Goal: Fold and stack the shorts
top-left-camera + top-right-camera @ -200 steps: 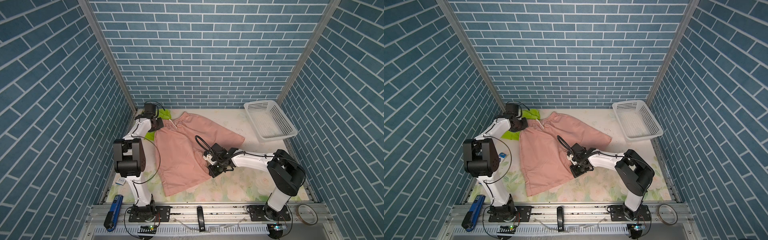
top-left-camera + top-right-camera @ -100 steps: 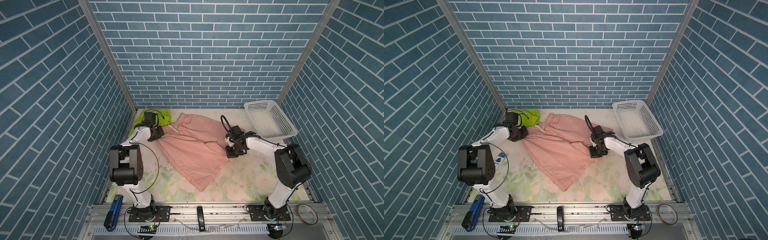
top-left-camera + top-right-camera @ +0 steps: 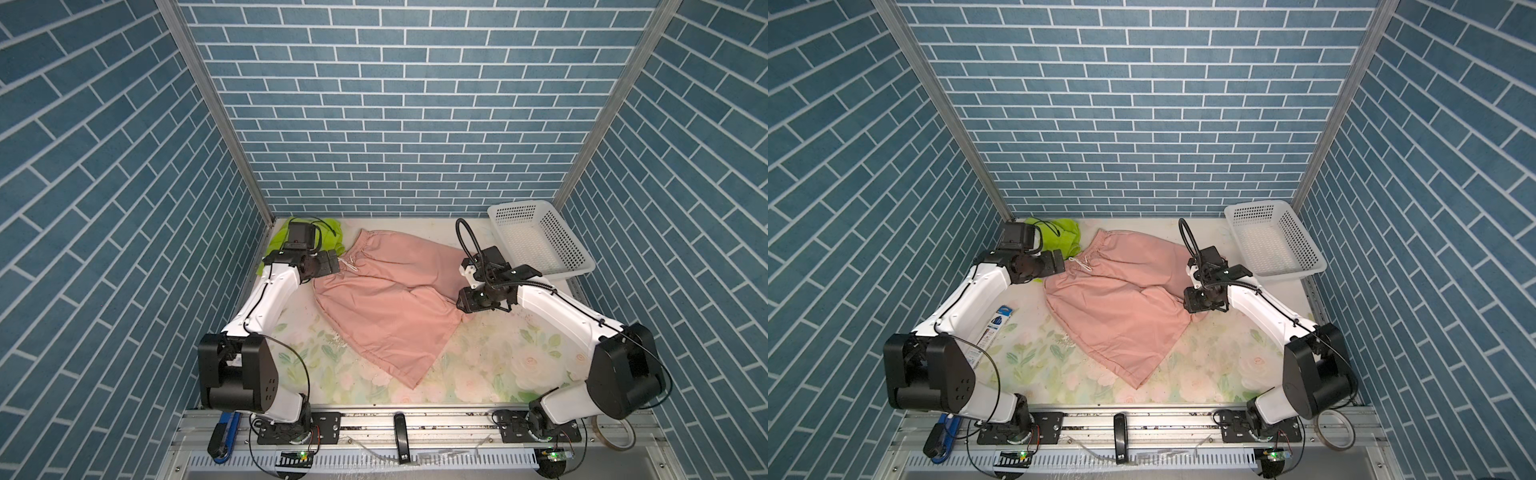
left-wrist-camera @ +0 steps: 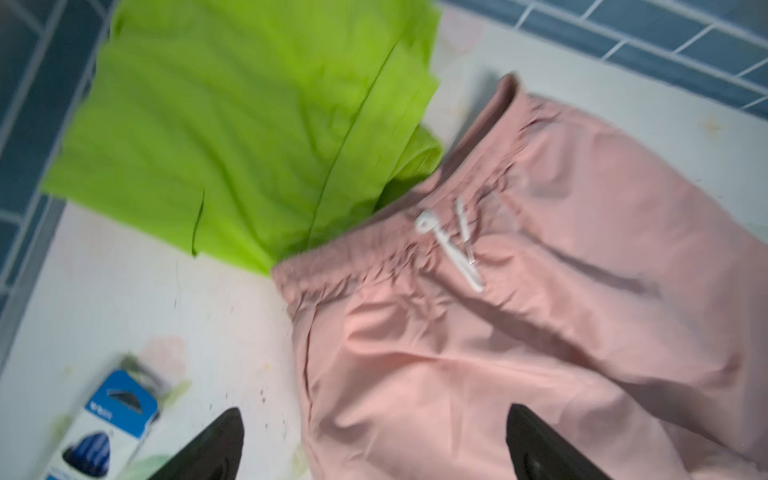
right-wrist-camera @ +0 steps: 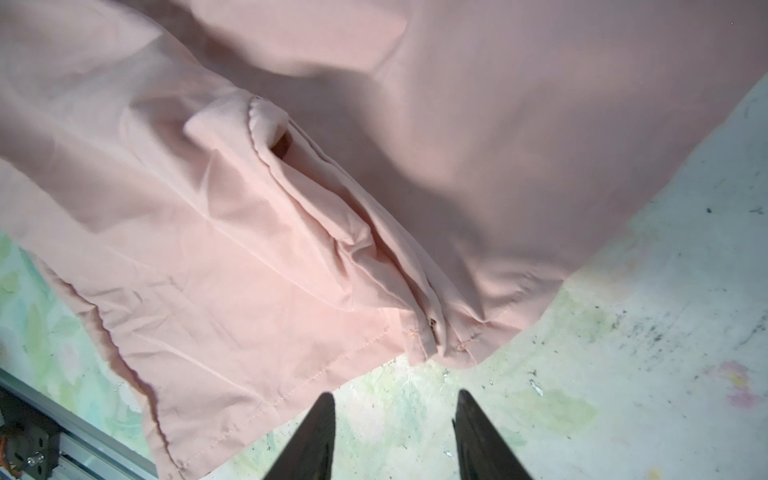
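left fingers (image 4: 216, 440): spread wide, nothing pinched. The left gripper (image 4: 376, 415) hangs over the pink side edge, just below the waistband.
right fingers (image 5: 316, 436): parted, only bare mat between them. The right gripper (image 5: 395, 399) sits just off the leg hem and holds nothing.
change: a second ago both were clamped on the cloth and dragging it. You've now let go on both sides.
pink shorts (image 3: 386, 299): swung round and laid flat mid-table (image 3: 490, 361). Waistband is at the back left, legs run toward the front right, drawstring (image 4: 453, 249) faces up.
green shorts (image 3: 328, 232): folded fairly flat in the back-left corner, with the pink waistband edge lying over them.
basket (image 3: 521, 204): back right, well apart, not involved.
meaning: the spread looks done and no fold is made yet. You're probably at the re-grip for the first fold.
watch: the inner leg hems are rucked near the right gripper. Smooth them or your fold likely goes crooked.
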